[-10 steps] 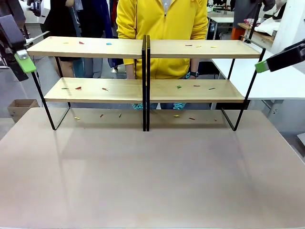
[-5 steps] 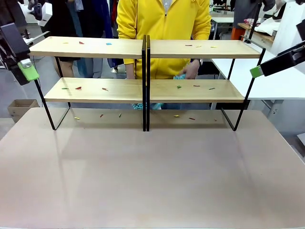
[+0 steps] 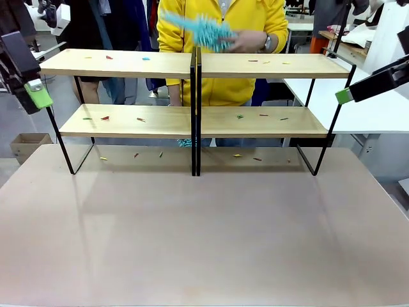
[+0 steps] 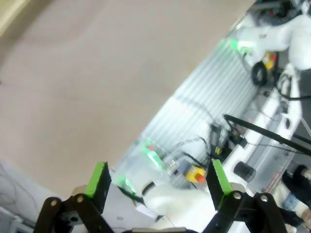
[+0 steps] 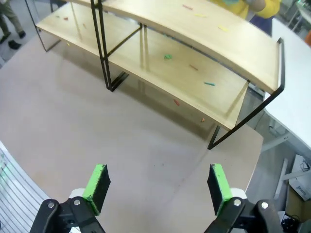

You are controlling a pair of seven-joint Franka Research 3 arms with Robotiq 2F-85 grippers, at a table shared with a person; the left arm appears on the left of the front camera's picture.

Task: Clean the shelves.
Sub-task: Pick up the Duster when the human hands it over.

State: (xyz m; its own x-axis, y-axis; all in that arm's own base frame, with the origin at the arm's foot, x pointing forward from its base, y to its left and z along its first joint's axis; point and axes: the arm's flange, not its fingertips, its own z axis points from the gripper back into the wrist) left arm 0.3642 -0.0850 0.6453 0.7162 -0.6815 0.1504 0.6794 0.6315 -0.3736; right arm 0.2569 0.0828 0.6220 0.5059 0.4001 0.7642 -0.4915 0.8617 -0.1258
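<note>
The shelves (image 3: pixel 121 120) are two long light-wood boards in a thin black frame with a black centre divider (image 3: pixel 195 109), standing at the table's far side and also seen as shelves (image 5: pixel 194 68) in the right wrist view. Small coloured scraps (image 3: pixel 240 116) lie scattered on both boards and on the table beneath. A person in yellow holds a blurred teal duster (image 3: pixel 204 29) above the top board. My left gripper (image 4: pixel 158 177) is open, raised at the far left, as is my left gripper (image 3: pixel 35 93). My right gripper (image 5: pixel 156 184) is open and empty, with my right gripper (image 3: pixel 348 94) high at the right.
The tan table (image 3: pixel 204 230) stretches wide in front of the rack. A white table (image 3: pixel 377 109) stands to the right, and a cardboard box (image 3: pixel 25 144) sits on the floor at left. The robot's base and cables (image 4: pixel 233 145) lie below the left gripper.
The person's hand has lifted the teal duster from behind the lower board up to above the top board. Both grippers have barely moved since half a second ago.
</note>
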